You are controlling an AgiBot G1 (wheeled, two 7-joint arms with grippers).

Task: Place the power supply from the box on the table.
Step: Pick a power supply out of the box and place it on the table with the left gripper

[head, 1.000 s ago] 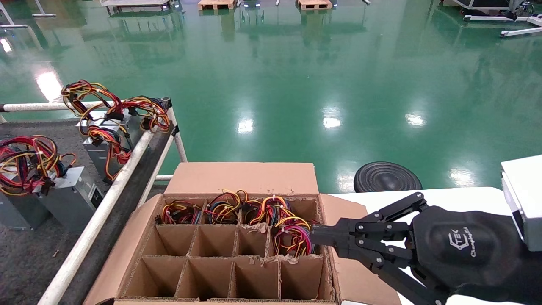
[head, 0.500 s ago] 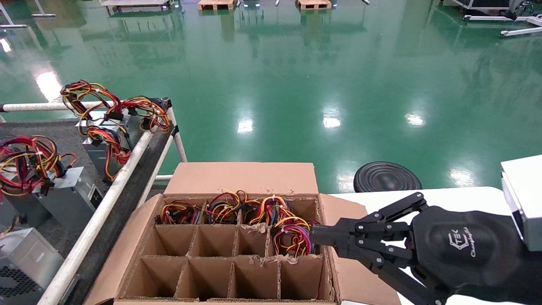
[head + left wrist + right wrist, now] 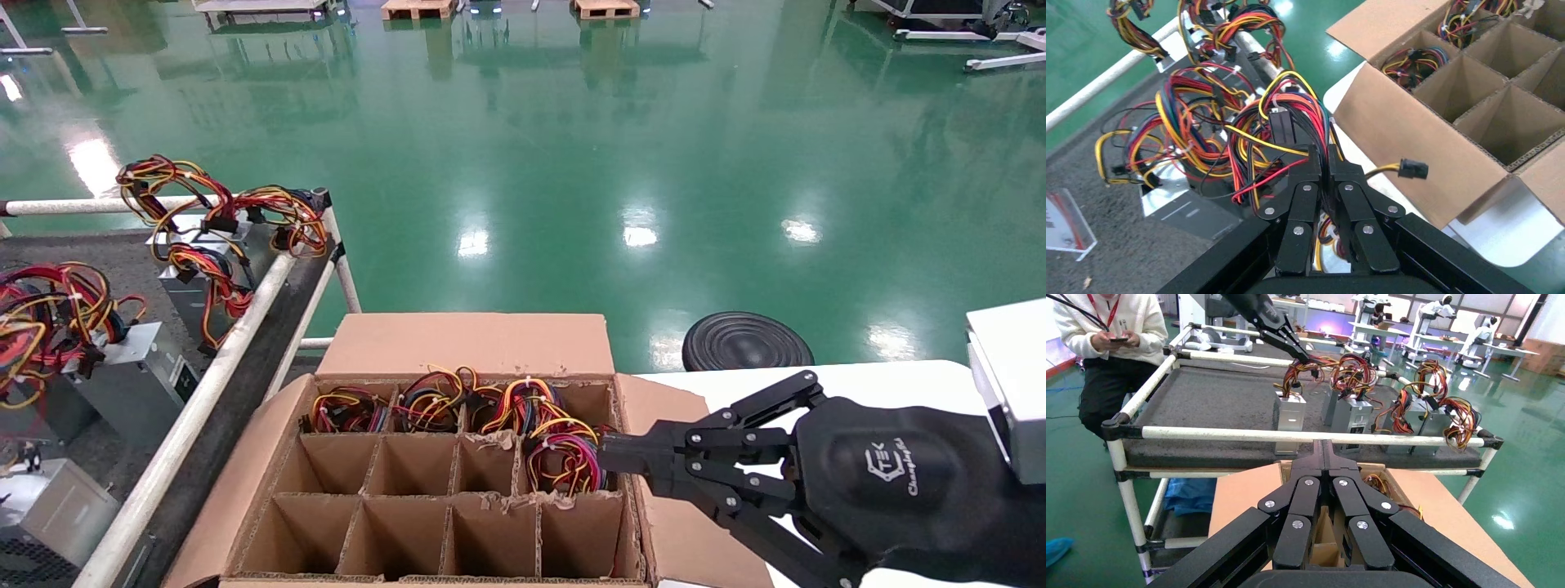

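Observation:
My left gripper (image 3: 1320, 150) is shut on the red, yellow and black wire bundle (image 3: 1284, 116) of a silver-grey power supply (image 3: 49, 510). It hangs over the near left part of the dark grey table (image 3: 82, 245); its body (image 3: 1289, 419) shows under the left arm (image 3: 1260, 315). Whether it touches the table cannot be told. The brown box (image 3: 253, 482), with a grid of cells, stands right of the table's rail. My right gripper (image 3: 605, 461) is shut on nothing at the box's right edge.
Other power supplies (image 3: 204, 278) (image 3: 122, 380) stand on the table. More wire bundles (image 3: 433, 404) fill the box's far cells. A white rail (image 3: 188, 416) separates table and box. A person (image 3: 1113, 349) sits beyond the table. A black disc (image 3: 748, 341) lies on the floor.
The held power supply came into the head view at the lower left over the table and sank slightly. The right arm has not moved.

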